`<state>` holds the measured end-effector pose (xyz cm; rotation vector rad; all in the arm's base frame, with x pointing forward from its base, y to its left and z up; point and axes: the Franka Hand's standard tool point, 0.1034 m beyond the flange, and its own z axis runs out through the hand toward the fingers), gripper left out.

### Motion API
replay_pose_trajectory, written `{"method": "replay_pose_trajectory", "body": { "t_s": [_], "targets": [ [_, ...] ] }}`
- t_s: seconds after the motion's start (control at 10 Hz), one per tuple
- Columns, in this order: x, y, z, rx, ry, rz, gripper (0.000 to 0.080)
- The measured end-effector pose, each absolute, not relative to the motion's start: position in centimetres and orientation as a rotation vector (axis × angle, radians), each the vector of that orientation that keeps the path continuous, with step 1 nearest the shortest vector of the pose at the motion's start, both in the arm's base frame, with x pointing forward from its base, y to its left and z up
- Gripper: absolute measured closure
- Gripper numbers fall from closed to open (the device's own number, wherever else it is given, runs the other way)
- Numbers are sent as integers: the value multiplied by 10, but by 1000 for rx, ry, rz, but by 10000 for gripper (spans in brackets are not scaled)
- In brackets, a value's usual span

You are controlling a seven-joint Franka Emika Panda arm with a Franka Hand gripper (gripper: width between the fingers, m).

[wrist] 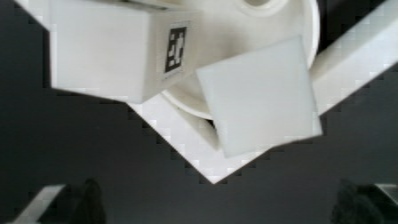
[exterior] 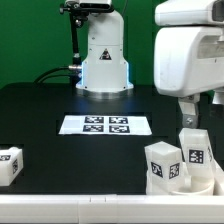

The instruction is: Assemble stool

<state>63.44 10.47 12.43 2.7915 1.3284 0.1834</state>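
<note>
At the counter's (exterior: 50, 100) near corner, on the exterior view's right: stool parts beneath a released gripper.
First leg (exterior: 162, 165) and second leg (exterior: 195, 150), both white and tagged, stand close together by the round seat (wrist: 267, 30); whether they touch it cannot be told. Third leg (exterior: 8, 165) sits well apart, at the near edge on the exterior view's left. Marker board (exterior: 105, 124) lies mid-counter. Gripper (wrist: 222, 205) hangs over the cluster, fingers spread wide, grasping nothing.
</note>
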Motion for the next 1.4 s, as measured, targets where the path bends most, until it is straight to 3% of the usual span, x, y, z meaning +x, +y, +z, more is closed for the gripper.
{"method": "replay_pose_trajectory", "body": {
  "t_s": [0.3,0.8,1.1,1.4],
  "targets": [
    [625,107,115,2903,1195,-34,151],
    [632,110,105,2922,1144,-43,151],
    [617,121,84,2881,1209,-38,151],
    [617,120,80,2862,1237,-8,151]
  ]
}}
